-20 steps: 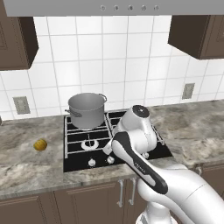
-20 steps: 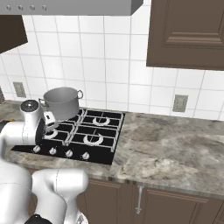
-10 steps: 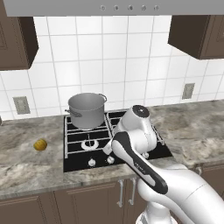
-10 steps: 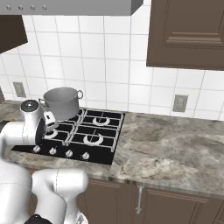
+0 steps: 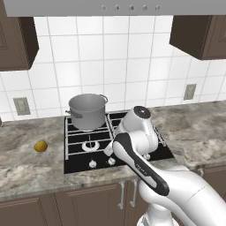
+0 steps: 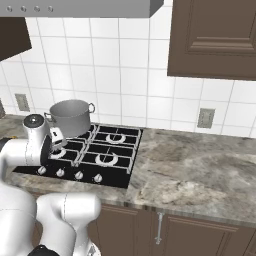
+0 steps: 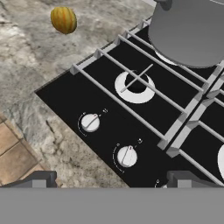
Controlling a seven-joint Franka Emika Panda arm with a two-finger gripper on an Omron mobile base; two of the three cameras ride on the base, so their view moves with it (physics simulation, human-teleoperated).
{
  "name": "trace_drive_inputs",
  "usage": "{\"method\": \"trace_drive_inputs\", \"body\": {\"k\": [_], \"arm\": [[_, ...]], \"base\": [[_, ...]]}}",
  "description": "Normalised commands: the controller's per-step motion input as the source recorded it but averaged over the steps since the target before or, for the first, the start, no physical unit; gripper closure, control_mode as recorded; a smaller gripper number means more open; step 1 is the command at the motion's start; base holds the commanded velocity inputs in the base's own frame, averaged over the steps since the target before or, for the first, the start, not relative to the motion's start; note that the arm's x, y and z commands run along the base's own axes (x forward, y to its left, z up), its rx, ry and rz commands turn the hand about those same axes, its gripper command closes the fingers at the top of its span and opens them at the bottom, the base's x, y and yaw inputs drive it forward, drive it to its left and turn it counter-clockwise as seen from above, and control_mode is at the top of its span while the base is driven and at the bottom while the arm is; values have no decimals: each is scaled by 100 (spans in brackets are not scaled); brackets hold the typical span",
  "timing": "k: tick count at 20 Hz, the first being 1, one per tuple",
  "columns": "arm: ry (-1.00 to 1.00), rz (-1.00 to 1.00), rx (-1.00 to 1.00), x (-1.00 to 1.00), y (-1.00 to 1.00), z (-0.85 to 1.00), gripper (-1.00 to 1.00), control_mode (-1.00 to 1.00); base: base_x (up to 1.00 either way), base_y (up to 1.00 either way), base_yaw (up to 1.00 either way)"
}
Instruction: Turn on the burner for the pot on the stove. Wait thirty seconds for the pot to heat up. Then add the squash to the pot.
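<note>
Nothing has moved since the earlier frames. The claw (image 7: pixel 107 178) hangs wide open above the stove's (image 7: pixel 131 127) knobs (image 7: pixel 90 122); beyond it the pot (image 7: pixel 192 30) sits on a rear burner, the squash (image 7: pixel 64 19) on the surface (image 7: pixel 30 57).

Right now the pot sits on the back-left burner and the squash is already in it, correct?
Not quite. The pot is on the back-left burner, but the squash lies on the counter left of the stove, as the left base view shows.
</note>
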Motion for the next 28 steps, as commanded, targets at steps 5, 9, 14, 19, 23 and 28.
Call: {"method": "trace_drive_inputs", "body": {"k": [5, 9, 14, 19, 23, 28], "arm": [[0, 0, 0, 0, 0, 0, -100, -100], [0, 0, 0, 0, 0, 0, -100, -100], [0, 0, 0, 0, 0, 0, -100, -100], [0, 0, 0, 0, 0, 0, -100, -100], [0, 0, 0, 0, 0, 0, -100, -100], [0, 0, 0, 0, 0, 0, -100, -100]], "base": [[0, 0, 0], [0, 0, 0], [0, 0, 0], [0, 0, 0], [0, 0, 0], [0, 0, 0]]}}
